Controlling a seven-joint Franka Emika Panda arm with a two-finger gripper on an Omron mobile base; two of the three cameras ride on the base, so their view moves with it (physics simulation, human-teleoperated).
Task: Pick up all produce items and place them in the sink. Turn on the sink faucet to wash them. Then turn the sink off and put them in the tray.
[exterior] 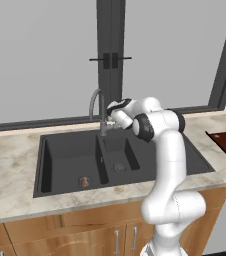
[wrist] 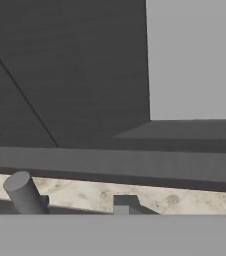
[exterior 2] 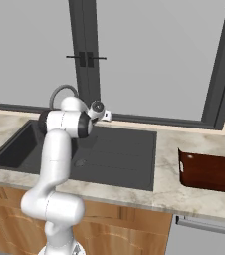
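The dark-grey sink (exterior: pixel 55 150) lies in the marble counter under the window. A small brownish-orange produce item (exterior: pixel 84 181) rests on the floor of the large basin. The grey gooseneck sink faucet (exterior: pixel 95 102) rises behind the divider between the basins. My gripper (exterior: pixel 107 121) is right at the faucet's base, on its right side, pointing toward the window. In the hand view a grey cylinder of the faucet (wrist: pixel 23 193) stands to the left and one dark fingertip (wrist: pixel 125 204) shows. How wide the jaws stand is hidden. The red-brown tray (exterior 2: pixel 211 172) sits on the counter to the right.
The ribbed drainboard (exterior 2: pixel 127 149) lies between the basins and the tray. A dark window frame with a latch (exterior: pixel 110 60) stands close behind the faucet. The counter's front edge runs above wooden cabinet doors (exterior: pixel 85 240).
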